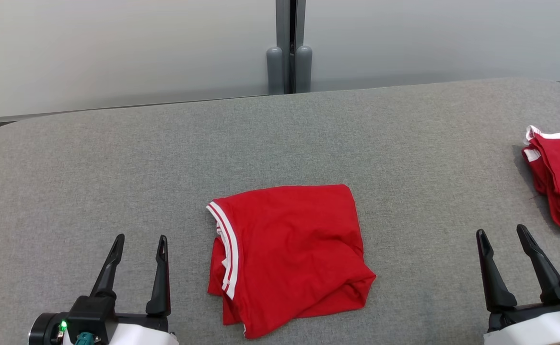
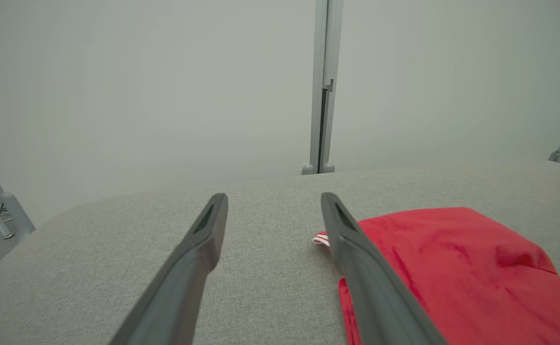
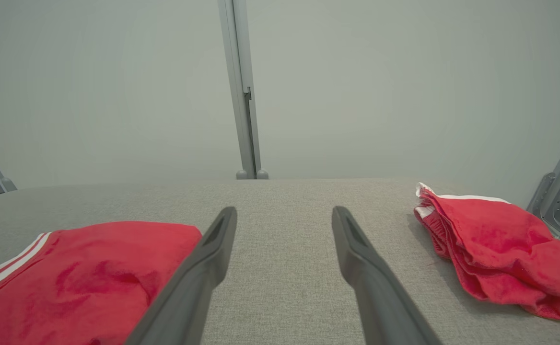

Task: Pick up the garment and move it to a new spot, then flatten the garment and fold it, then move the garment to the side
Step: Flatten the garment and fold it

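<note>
Red shirt [image 1: 289, 254] lies folded on the tabletop [image 1: 117, 167] at lower centre of frame, looking soft, light and floppy, best pinched through all layers at its side edges, with left claw [image 1: 141, 236] and right claw [image 1: 501, 230] both wide and empty.

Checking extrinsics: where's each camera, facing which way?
Head: up top, facing forward and down at the grey table; left end effector and right end effector at bottom corners.
Left wrist: low on that arm, facing the far wall along its own fingers.
Right wrist: likewise, own fingers.
Shared: all show the folded red garment; head and right wrist, the second garment.
</note>
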